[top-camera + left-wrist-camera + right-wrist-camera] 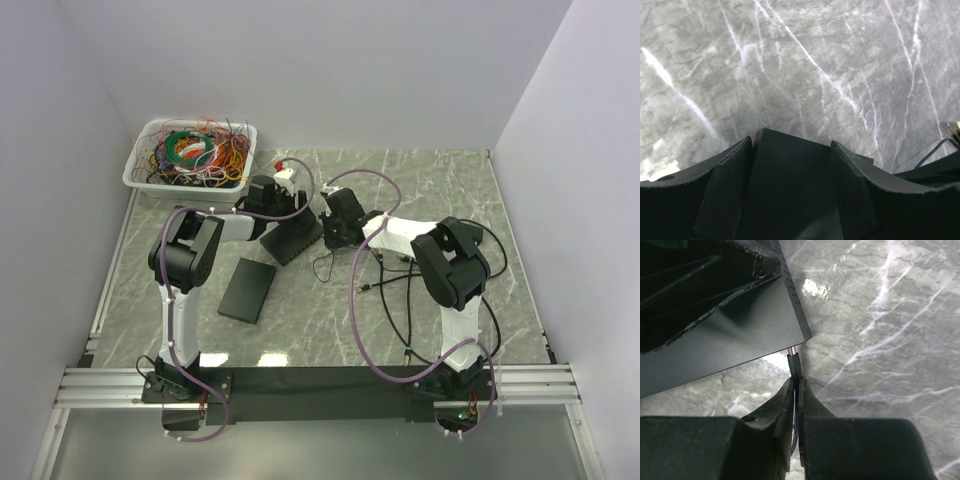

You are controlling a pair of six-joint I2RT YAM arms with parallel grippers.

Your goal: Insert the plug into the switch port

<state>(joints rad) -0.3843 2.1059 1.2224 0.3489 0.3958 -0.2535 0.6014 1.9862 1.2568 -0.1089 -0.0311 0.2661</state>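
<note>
Tip of plug hidden behind switch corner, switch body cut off at left and top edges, partly masked overhead by left pincer.

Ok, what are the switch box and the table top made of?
Switch box: likely painted sheet metal, matte dark grey, crisp edges and punched vent holes. Table top: grey marble look with white veins, glossy glare; stone or laminate, cannot tell.

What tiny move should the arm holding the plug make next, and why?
Probably ease the right gripper forward: its plug tip sits at the switch edge near a corner, not visibly seated, while the left gripper holds the switch. The port is hidden.
</note>
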